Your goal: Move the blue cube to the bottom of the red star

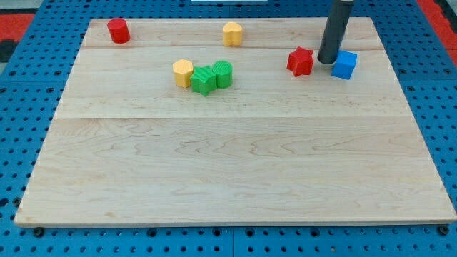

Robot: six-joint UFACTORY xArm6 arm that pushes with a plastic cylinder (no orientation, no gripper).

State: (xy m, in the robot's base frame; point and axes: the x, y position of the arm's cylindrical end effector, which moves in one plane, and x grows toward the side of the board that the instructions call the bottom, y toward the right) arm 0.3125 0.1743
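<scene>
We start at the view's bottom, where the bench gives us a broad run of bare pale wood, from its front edge up past the middle, side to side. Plenty of sliding room down here.

Moving up, we meet the cluster left of centre: a yellow block, rounded in shape, just beside a green star, which touches a second green block on its right. The three sit tight together, well apart from everything else.

Over on the view's right, here is the action. The red star sits near the blue cube, with a narrow gap between them, and we have our tip planted right in that gap, the dark rod rising straight up out of the frame. The tip is just beside the cube's left face; we cannot tell whether it touches. The cube sits level with the star, on its right, not below it. Open wood lies below both, and a strip of bench separates the cube from the right edge.

We carry no jaws, so there is nothing to report as clenched or released.

Farthest back, near the top edge, a red cylinder stands toward the left corner, and a yellow block sits near the middle, both well apart from the rest.
</scene>
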